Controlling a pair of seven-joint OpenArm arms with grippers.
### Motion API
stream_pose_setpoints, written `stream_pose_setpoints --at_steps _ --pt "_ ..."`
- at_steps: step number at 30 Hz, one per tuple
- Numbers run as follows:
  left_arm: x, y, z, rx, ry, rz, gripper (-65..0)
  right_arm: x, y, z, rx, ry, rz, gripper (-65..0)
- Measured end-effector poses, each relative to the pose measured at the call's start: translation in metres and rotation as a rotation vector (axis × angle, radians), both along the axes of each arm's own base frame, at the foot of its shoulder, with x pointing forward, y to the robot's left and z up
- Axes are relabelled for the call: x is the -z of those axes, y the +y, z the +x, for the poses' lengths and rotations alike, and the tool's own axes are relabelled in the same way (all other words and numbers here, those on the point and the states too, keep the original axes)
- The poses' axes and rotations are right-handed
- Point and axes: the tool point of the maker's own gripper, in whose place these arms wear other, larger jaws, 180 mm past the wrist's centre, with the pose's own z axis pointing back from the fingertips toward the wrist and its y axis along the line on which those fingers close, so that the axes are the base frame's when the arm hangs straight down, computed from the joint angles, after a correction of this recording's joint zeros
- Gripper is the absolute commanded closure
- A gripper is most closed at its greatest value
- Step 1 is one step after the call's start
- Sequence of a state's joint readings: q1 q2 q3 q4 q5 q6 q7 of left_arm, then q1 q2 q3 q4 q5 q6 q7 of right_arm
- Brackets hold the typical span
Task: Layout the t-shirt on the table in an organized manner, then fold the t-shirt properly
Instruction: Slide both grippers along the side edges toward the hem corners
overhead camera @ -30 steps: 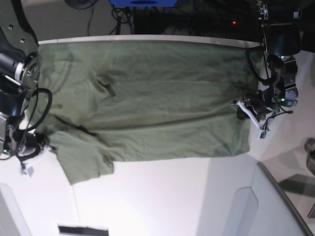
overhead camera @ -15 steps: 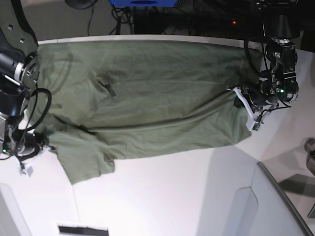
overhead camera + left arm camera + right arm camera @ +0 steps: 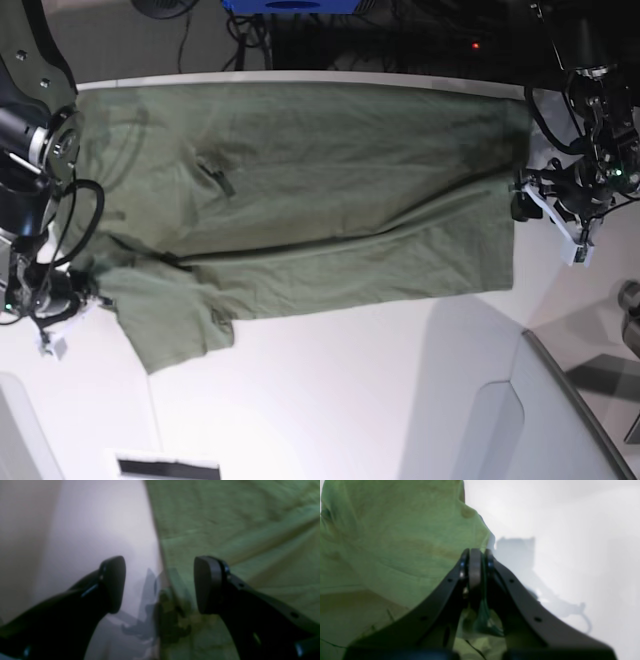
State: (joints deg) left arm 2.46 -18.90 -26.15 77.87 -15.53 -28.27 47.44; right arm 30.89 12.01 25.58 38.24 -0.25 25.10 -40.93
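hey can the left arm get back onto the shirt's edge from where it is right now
Probably yes. The left gripper is open, straddling the t-shirt edge on the table, with nothing between them.

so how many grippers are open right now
1. The left gripper is open, jaws apart over the t-shirt hem edge on the table. The right gripper is shut, at the sleeve end; whether it pinches cloth is unclear.
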Motion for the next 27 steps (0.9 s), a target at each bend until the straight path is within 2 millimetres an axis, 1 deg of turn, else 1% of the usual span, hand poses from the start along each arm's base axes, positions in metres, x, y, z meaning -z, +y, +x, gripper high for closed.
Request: stream_pose_setpoints --at_steps 2,5,7,8,14,16,20,22,27 --pt "0.004 0.011 0.01 -0.033 0.017 0.014 -42.0 0.0 0.0 0.0 0.0 0.001 0.001 0.0" --pt "0.009 0.021 0.035 -0.084 0.007 -0.014 -41.8 0.0 0.0 0.0 0.0 0.001 0.0 0.0" --pt "0.009 0.02 0.057 -0.107 -0.044 -0.052 -41.8 0.0 0.0 0.0 0.0 0.001 -0.001 0.0" --pt "0.011 0.019 0.065 -0.117 -0.056 -0.074 -41.8 0.0 0.0 0.0 0.0 0.001 0.001 0.0" --pt "0.025 0.007 0.106 -0.174 -0.109 -0.187 -41.8 0.0 0.0 -0.001 -0.001 0.005 -0.002 0.0" --pt "0.03 0.003 0.113 -0.188 -0.121 -0.213 -41.8 0.001 0.0 -0.001 -0.001 0.005 -0.001 0.0" --pt "0.042 -0.007 0.116 -0.205 -0.119 -0.252 -41.8 0.001 0.0 -0.002 0.0 0.006 0.0 0.0" --pt "0.045 -0.004 0.117 -0.243 -0.116 -0.246 -41.8 0.001 -0.001 -0.002 -0.001 0.008 -0.002 0.0" --pt "0.046 -0.003 0.116 -0.25 -0.12 -0.244 -41.6 0.001 0.0 -0.002 -0.001 0.008 -0.002 0.0"
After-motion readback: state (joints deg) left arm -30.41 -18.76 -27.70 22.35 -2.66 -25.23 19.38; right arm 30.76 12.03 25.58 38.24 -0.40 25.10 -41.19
